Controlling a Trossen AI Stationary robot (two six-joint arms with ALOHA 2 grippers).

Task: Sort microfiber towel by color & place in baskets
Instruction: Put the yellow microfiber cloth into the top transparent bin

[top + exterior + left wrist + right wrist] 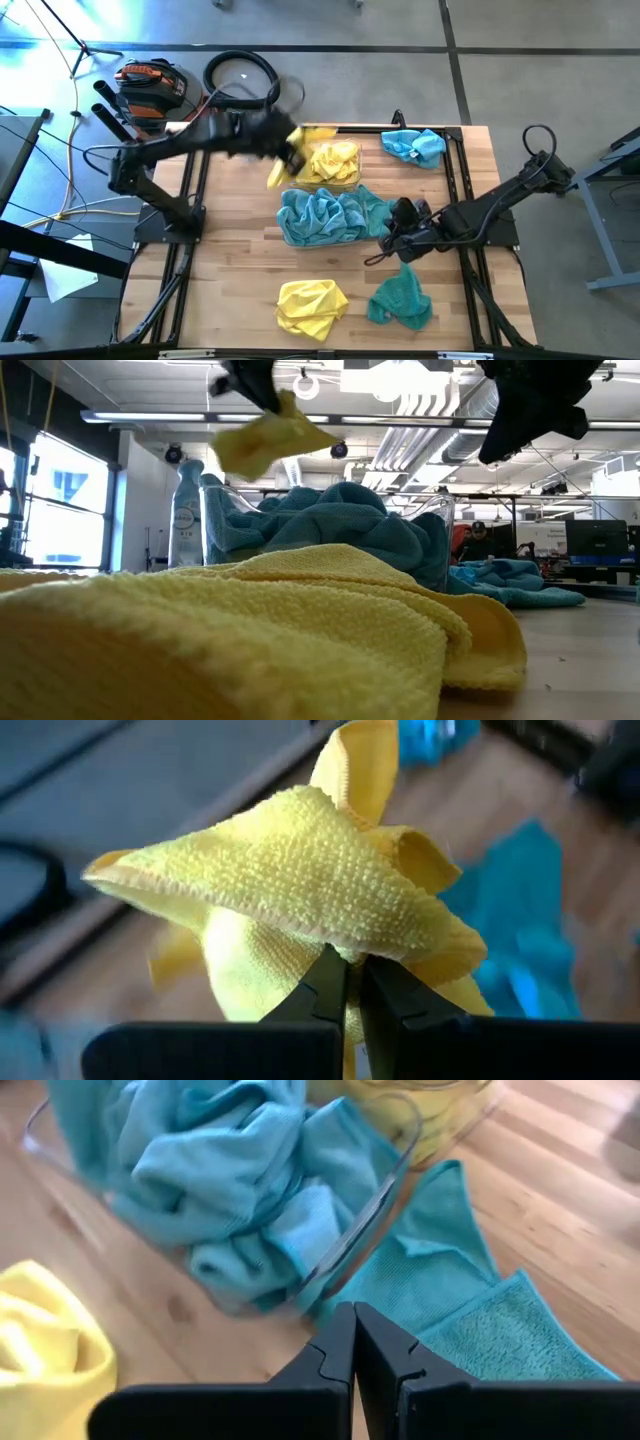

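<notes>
My left gripper (292,152) is shut on a yellow towel (279,174) and holds it in the air beside the far basket (352,183), which holds yellow towels. The near basket (388,1182) is heaped with teal towels (318,215). My right gripper (352,1342) is shut and empty. It hovers by the near basket's right end, above a teal towel (455,1305) lying flat against that basket's wall. On the table lie one more yellow towel (310,305) and two more teal ones (401,300) (413,145). My left gripper pinches the yellow towel between its two fingers at a bunched fold (345,948); how many layers I cannot tell. It comes from above. The towel (268,442) is lifted clear and hangs slack below the fingers, spreading out to both sides.
A clear spray bottle (187,510) stands on the table behind the baskets in the low view. Black frame rails (455,170) run along the table's left and right sides. Bare wood (230,290) shows on the near left. A person sits in the room beyond (478,540).
</notes>
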